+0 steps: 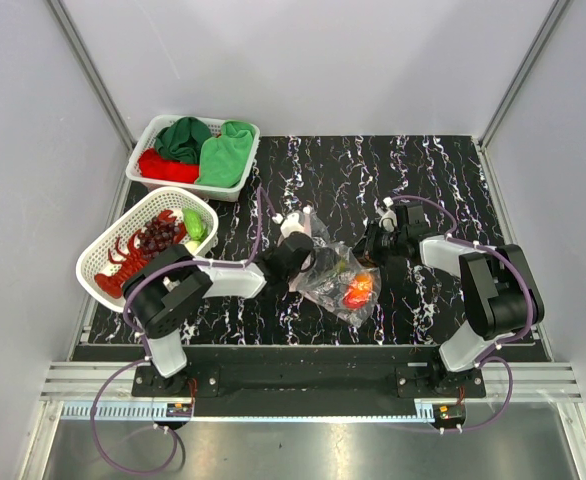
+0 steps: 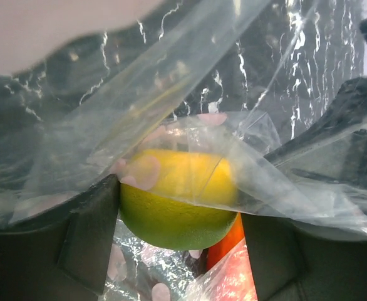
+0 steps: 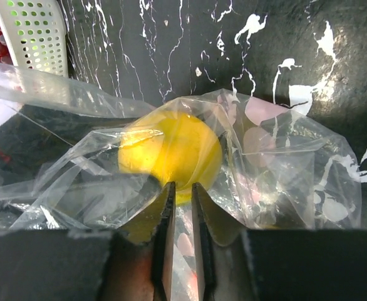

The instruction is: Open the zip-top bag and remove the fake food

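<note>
Tabletop (image 1: 453,180) black-marbled, walls (image 1: 373,60) grey, left end effector (image 1: 291,262) clasping yellow-green fruit (image 2: 177,200), right end effector (image 3: 182,194) pinching zip-top bag (image 3: 284,163).

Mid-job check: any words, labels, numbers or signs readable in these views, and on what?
No readable text in any view.
zip-top bag: pale pink printed blotches only; no letters can be made out.
small boxes below the arm bases: too small to tell whether they carry any marking.
</note>
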{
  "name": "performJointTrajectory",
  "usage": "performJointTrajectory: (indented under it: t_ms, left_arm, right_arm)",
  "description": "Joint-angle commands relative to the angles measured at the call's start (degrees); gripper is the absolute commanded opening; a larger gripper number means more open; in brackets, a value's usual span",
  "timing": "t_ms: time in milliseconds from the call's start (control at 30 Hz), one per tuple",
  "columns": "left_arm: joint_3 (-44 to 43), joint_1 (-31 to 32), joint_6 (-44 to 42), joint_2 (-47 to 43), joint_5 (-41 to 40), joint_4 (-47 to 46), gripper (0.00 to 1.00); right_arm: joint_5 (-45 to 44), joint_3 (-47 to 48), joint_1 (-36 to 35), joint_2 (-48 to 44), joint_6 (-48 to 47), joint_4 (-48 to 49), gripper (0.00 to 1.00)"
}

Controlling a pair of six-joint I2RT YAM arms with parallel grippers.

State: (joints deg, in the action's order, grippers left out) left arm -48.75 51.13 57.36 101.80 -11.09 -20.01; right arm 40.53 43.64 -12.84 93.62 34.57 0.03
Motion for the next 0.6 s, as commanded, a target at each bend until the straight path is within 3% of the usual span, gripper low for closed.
performJointTrajectory:
  t_ms: [0,33,67,233,367,500,567]
  left_arm:
    - [0.6,-0.5,-0.7,0.5,3.8,-4.3,0.53]
    - [0.4,-0.6,-2.2,-0.6,3.8,-3.5,0.47]
    - [0.3,-0.6,-3.0,-1.4,3.7,-2.5,0.31]
    - [0.2,-0.5,-8.7,-7.9,3.4,6.0,0.03]
    - [2.4,0.0,-10.3,-13.6,3.4,9.7,0.00]
    - [4.7,0.0,-8.3,-19.6,2.1,12.2,0.00]
    - [5.0,0.0,-6.8,-21.0,2.0,12.9,0.00]
  right_arm:
    - [-1.2,1.2,-0.3,-0.8,-1.3,-2.5,0.20]
    - [-1.9,1.4,-0.3,-1.0,-1.6,-3.1,0.20]
    - [-3.7,1.4,-0.3,-1.5,-2.0,-3.8,0.20]
    - [-8.9,1.1,-0.3,-2.7,-2.8,-5.4,0.13]
    - [-13.7,1.5,-0.3,-6.6,-3.3,-8.5,0.19]
    - [-22.8,5.5,-0.3,-12.4,-4.0,-19.4,0.45]
    - [-23.8,5.9,-0.3,-15.8,-4.2,-23.3,0.54]
